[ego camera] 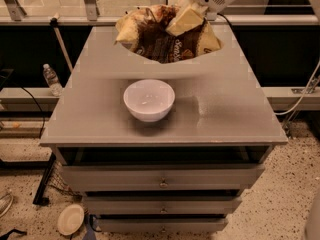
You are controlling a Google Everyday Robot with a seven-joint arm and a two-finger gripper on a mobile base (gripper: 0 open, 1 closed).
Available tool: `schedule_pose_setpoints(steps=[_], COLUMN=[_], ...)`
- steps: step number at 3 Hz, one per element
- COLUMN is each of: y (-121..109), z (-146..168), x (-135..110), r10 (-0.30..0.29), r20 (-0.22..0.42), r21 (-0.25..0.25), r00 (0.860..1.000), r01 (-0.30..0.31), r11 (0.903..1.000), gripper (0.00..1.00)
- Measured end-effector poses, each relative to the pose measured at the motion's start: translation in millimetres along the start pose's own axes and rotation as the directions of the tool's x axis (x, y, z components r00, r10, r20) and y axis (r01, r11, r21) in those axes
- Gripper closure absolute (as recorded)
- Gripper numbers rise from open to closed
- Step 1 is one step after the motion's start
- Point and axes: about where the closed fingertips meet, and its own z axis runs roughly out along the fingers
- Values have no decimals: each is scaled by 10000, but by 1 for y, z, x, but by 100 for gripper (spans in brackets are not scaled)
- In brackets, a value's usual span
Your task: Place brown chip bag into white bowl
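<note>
Brown and crinkly, the bag [155, 41] hangs in the air over the far half of the table [235, 114], well behind the bowl [149, 100] and slightly to its right. The gripper [182, 24] sits at the top of the view with its jaws clamped on the bag. One pale finger [186, 19] lies across the bag's upper right part, and the other is hidden behind the foil. The hold is off-centre: most of the bag spreads out to the left of the jaws and below them, its tan ends flaring to either side.

The step in hand looks like the carry toward the bowl. To do it well, the arm should bring the bag's middle over the bowl's centre, not the jaws themselves, since the bulk of the bag hangs left of the hold. The bag is wider than the bowl, so it cannot drop fully inside. Lowering until its underside rests on or within the rim before the jaws part would likely stop it sliding off. A release from high up risks the puffed bag bouncing or tipping the light bowl.

The bowl stands upright and empty near the table's middle. A plate [70, 219] lies on the floor, not part of this.
</note>
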Motion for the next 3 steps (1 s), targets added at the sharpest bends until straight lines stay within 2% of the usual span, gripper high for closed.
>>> schedule_pose_setpoints(steps=[1,2,3], y=[28,53,77], z=[-20,-13,0], x=[-8,-13,-24], r10=[-408,-732,-1180], r20=[38,99,273], r21=[-302,-979,-1523], r00=[9992,9973,9926], r01=[409,738,1208], r11=[9987,9925,9809], gripper=[100,100,100])
